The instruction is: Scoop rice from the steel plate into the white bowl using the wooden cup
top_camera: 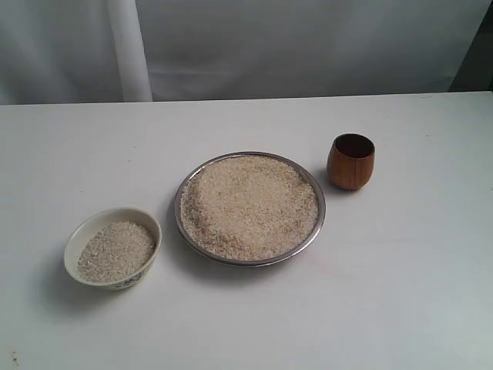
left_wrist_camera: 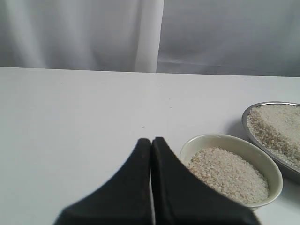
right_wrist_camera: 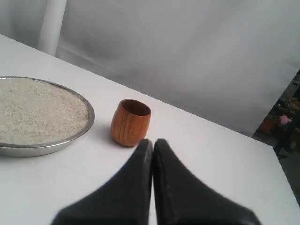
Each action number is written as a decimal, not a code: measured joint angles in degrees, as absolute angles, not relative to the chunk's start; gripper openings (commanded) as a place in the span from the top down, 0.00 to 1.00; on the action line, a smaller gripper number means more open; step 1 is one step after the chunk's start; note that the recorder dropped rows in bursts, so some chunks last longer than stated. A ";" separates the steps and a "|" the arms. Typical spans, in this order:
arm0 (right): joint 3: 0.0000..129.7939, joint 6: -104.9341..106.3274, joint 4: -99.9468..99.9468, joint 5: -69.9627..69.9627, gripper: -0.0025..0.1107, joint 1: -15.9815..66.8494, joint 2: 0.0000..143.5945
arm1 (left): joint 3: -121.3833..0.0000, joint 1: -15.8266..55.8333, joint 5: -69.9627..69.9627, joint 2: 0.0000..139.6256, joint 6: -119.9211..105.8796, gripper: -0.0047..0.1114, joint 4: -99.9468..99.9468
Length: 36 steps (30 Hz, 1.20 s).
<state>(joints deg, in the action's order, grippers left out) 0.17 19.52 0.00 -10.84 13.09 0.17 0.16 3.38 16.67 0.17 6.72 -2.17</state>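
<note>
**Figure.** 2 grippers and the scooping set. We see no arm in the exterior view; each gripper appears only in its own wrist view.

**Left arm.** The left gripper has its 2 black fingers pressed flat together along their whole visible length. The tips meet with nothing between them, so the jaws are clenched and empty. They point out across the white table toward the pale curtain behind it. The bowl sits near the tips, slightly ahead of them and off to 1 side, apart from the fingers. It is partly filled with grains. Beyond the bowl on that same side, farther from the jaws, we see the edge of the plate.

**Right arm.** The right gripper takes the same pose, with its fingers closed tip to tip, holding nothing and aimed over the table toward the curtain. The cup stands upright just ahead of the tips, a little to the plate's side of their line. Its mouth faces up, and we see a gap between it and the fingers. The plate lies farther out on that side, near the cup but not touching it.

**Task objects.** The rice fills the plate almost to the rim in a loose, low heap. In the exterior view the plate lies between the bowl and the cup, with bare table separating all 3. We cannot tell how high either pair of tips hangs above the table.
</note>
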 measured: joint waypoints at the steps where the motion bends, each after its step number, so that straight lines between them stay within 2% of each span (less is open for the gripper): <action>1: 0.17 19.52 0.00 -10.84 0.98 13.09 0.17 | 0.16 3.38 16.67 0.17 6.72 0.96 -2.17; 19: 0.17 19.52 0.00 -10.60 0.98 13.09 0.17 | 0.16 3.38 16.67 0.17 6.72 0.96 -2.17; 25: 0.17 18.79 0.53 -4.60 0.98 13.09 0.17 | 0.16 3.38 16.67 0.17 6.72 0.96 -2.17; 36: 0.17 9.03 20.97 5.94 0.98 13.09 0.17 | 0.16 3.38 16.67 0.17 6.72 0.96 -2.17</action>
<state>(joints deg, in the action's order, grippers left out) 0.17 9.03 20.97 5.94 13.09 0.17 0.16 3.38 16.67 0.17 6.72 -2.17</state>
